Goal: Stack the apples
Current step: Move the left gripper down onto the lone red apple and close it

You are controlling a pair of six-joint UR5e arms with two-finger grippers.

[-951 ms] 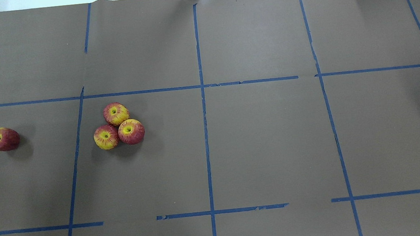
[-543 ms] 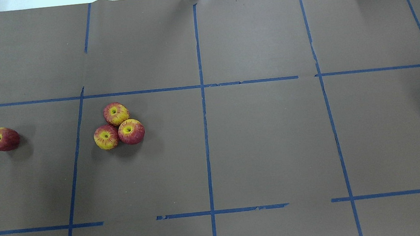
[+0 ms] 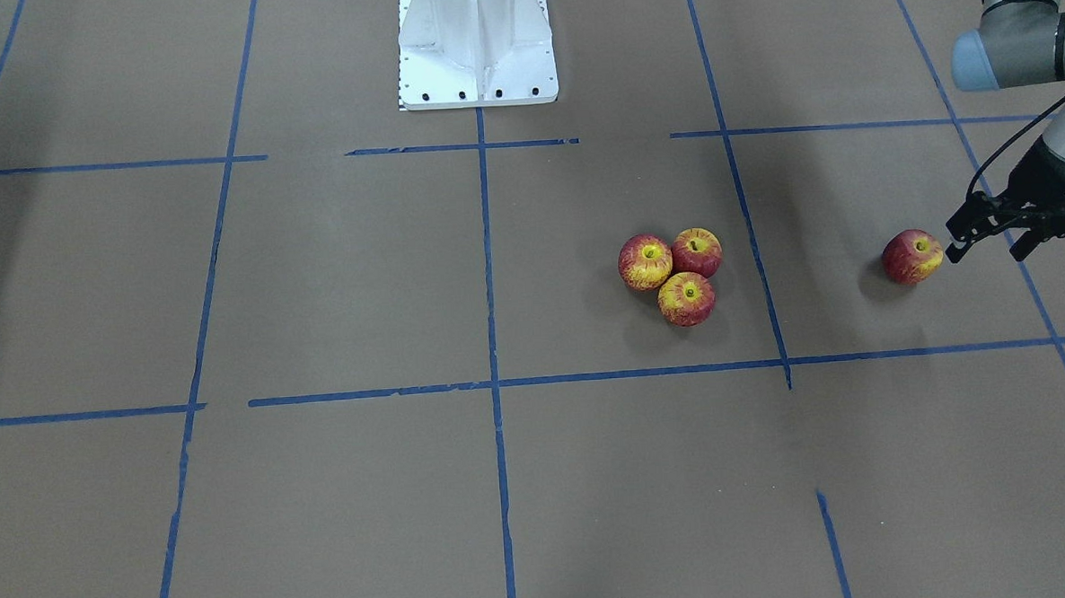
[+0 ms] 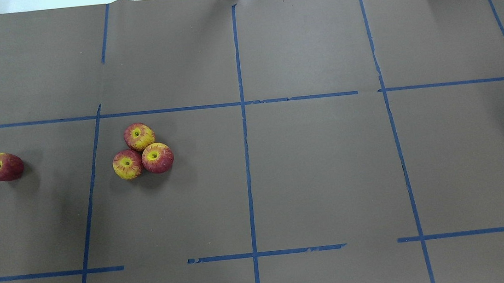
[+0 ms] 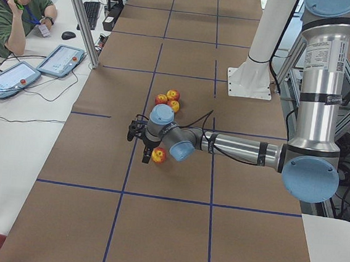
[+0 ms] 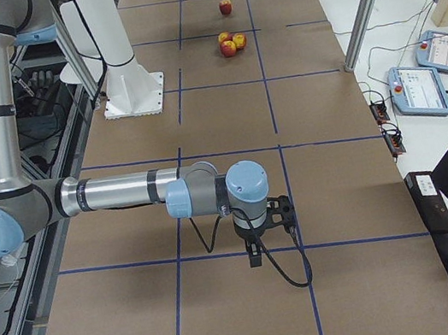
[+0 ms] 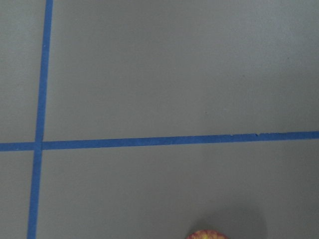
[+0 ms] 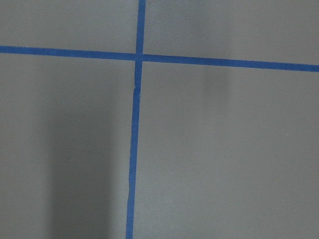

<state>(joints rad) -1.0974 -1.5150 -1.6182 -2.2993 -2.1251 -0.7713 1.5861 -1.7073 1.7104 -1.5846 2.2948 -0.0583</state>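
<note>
Four small glossy round apples, red with yellow streaks, sit on the brown paper-covered tabletop (image 3: 316, 281), which is gridded with blue tape lines (image 3: 488, 274). Three touch each other in a tight triangle on the robot's left half, stem dimples up: one apple (image 3: 645, 261), a second apple (image 3: 697, 252) and a third apple (image 3: 686, 299). That reads as a base whose middle pocket should cradle a top apple so it won't roll off. The fourth, the lone apple (image 3: 912, 256), lies well apart, further out to the robot's left, tipped a bit on its side. Nothing rests on the cluster, so the stack is not yet built. The left gripper (image 3: 990, 245) hangs just beside the lone apple on its outer side, not around it, likely lining up for the pick. Its jaws stand wide apart, the gap looks ample for the apple, and they hold and touch nothing. The left wrist view catches only the apple's top at its bottom edge, so the jaws are not centred over it. The right gripper (image 6: 256, 249) sits far off over the tabletop on the robot's right and shows only in a side view, with its jaws wide open.
</note>
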